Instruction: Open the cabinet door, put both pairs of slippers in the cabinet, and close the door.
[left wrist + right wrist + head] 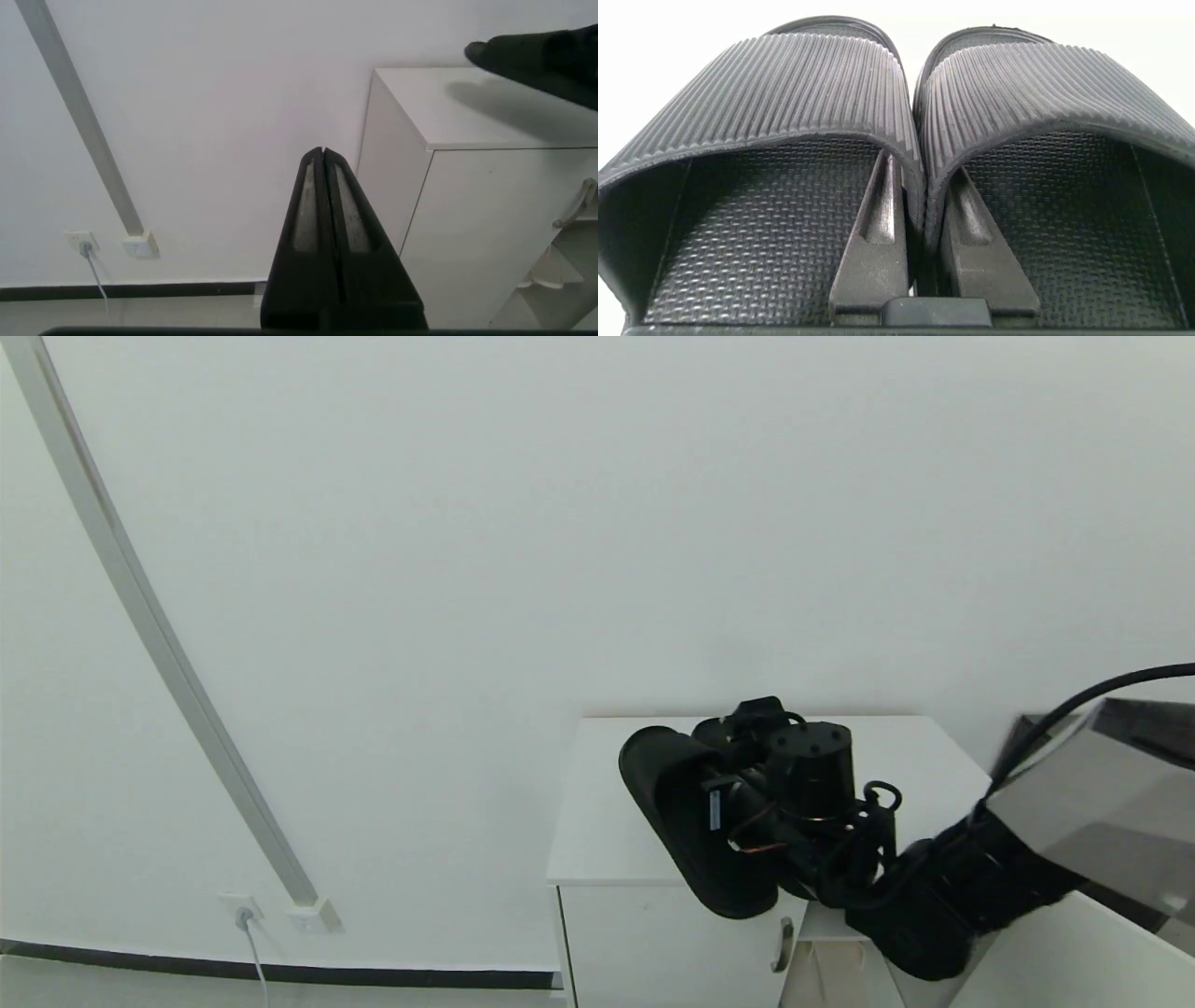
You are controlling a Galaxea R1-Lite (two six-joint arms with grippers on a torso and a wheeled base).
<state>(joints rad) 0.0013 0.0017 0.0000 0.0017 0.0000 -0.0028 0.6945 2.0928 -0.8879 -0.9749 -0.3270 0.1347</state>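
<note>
- Up over the front edge of the cabinet [597, 821] top, my right claw [923, 173] is pinching the pair of black slippers [691, 821]. One finger [878, 243] sits inside each shoe and squeezes the inner walls together, so both carry as one.
- Toes point away from the claw.
- Below the claw, shelves [551, 266] show beside the handle [787, 943], so the door looks open. I reckon they go in next.
- Left claw [323, 159] is pressed together with nothing in it, off to the cabinet's side and out of the way.
</note>
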